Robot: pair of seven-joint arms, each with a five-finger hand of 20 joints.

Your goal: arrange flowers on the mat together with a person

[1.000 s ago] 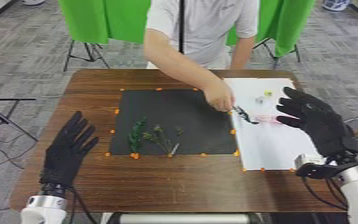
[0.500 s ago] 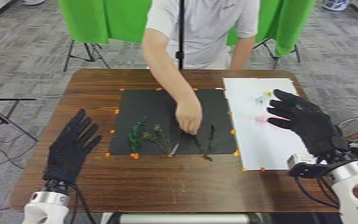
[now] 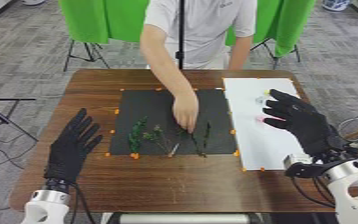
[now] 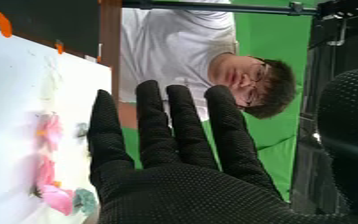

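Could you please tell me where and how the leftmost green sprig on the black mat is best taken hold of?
Probably at mid-length, the left hand coming from the left: the leftmost sprig lies long and narrow, pointing away from the robot, so pinch across it; another sprig crowds its right side.

High head view downward, nearer right wrist view, white sheet (image 3: 269, 142) shared

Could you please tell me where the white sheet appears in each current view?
Head view: the white sheet lies right of centre, partly hidden by the robot's right hand.
Right wrist view: the white sheet lies beside the right hand.
Shared landmark: the black mat, next to the sheet.
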